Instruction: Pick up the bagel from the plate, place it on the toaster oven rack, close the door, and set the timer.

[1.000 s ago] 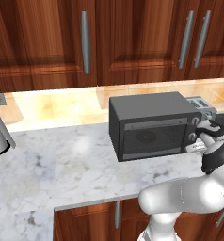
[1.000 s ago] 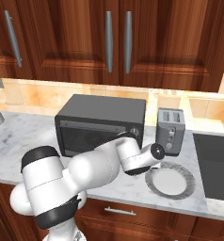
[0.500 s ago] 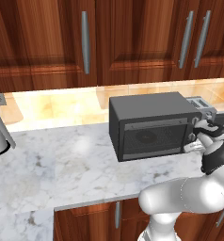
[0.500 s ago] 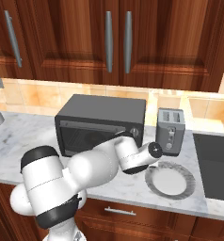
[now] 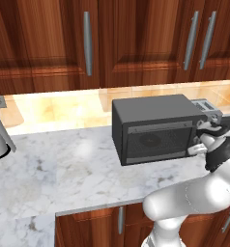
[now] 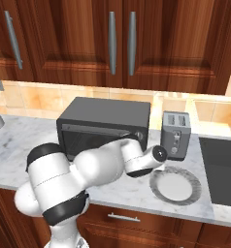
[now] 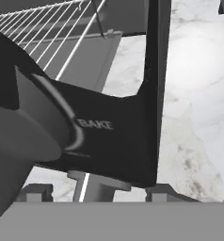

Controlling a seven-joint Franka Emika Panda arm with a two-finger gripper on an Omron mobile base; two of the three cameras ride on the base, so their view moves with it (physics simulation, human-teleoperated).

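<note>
Oven: you are looking at the dark grey toaster oven [image 5: 155, 129] sitting on the marble desk [image 5: 64, 169], with the small silver slot toaster [image 6: 176, 134] standing just beside it.
Door: in the two base views the door [image 6: 95, 139] is looking shut against the oven's front.
Rack: in the hand view the toaster oven rack [image 7: 48, 30] is showing as silver wires running toward the upper left.
Knob: in that close view a big round dark knob [image 7: 31, 122] is sitting beside the word BAKE on the control panel [image 7: 109, 136].
End effector: your end effector [image 5: 204, 137] is reaching in at the oven's control end; you cannot tell how its fingers are standing.
Plate: the plate [image 6: 176, 185] is lying on the desk in front of the slot toaster, beside the arm's wrist.
Bagel: it is hidden.
</note>
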